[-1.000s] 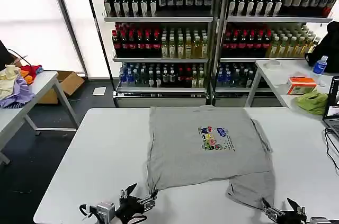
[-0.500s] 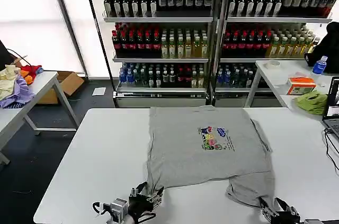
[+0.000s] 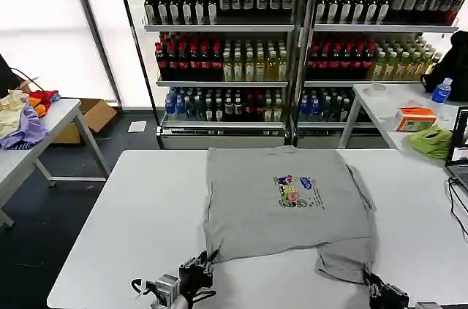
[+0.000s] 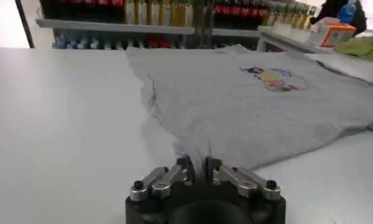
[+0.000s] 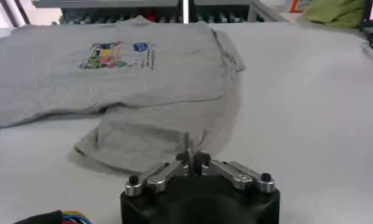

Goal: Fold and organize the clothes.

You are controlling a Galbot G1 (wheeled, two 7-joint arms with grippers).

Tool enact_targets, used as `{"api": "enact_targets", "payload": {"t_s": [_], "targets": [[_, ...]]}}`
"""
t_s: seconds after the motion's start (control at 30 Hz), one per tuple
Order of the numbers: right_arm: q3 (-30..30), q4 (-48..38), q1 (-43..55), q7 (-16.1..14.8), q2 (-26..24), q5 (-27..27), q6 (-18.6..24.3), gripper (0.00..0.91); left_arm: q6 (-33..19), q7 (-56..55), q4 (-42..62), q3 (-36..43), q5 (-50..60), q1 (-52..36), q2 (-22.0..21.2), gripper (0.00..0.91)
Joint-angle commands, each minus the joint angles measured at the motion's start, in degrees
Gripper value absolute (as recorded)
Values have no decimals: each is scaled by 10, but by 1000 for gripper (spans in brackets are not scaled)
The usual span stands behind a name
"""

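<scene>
Grey T-shirt (image 3: 285, 203) near hem pinched by left tool (image 4: 196, 168), right tool (image 5: 193, 160).

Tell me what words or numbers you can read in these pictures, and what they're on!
None can be read.
T-shirt: small multicoloured chest print with tiny lettering beside it, too small to read.
Bottles on the shelves: labels too small to read.
Orange box on the side table: markings too blurred to read.
</scene>
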Motion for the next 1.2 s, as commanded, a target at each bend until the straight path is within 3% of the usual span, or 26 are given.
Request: {"api": "enact_targets", "payload": {"t_s": [0.03, 0.27, 0.43, 0.7, 1.07, 1.2], "targets": [[-3, -3, 0, 3, 4, -1, -4, 0, -25, 3, 8, 5, 37, 5, -1, 30], [-5, 20, -7, -25, -7, 27, 18, 0, -29, 8, -13, -24, 42, 5, 6, 30], [-6, 70, -49, -50, -10, 29, 33, 0, -24, 21, -46, -81, 34, 39, 39, 30], [12, 133, -125, -67, 6, 23, 40, 0, -24, 30, -82, -165, 12, 118, 94, 30], [30, 175, -178, -84, 13, 22, 58, 0, -17, 49, -141, -235, 0, 241, 133, 30], [15, 159, -153, -87, 11, 30, 94, 0, -17, 50, -143, -241, -15, 228, 136, 30]]}}
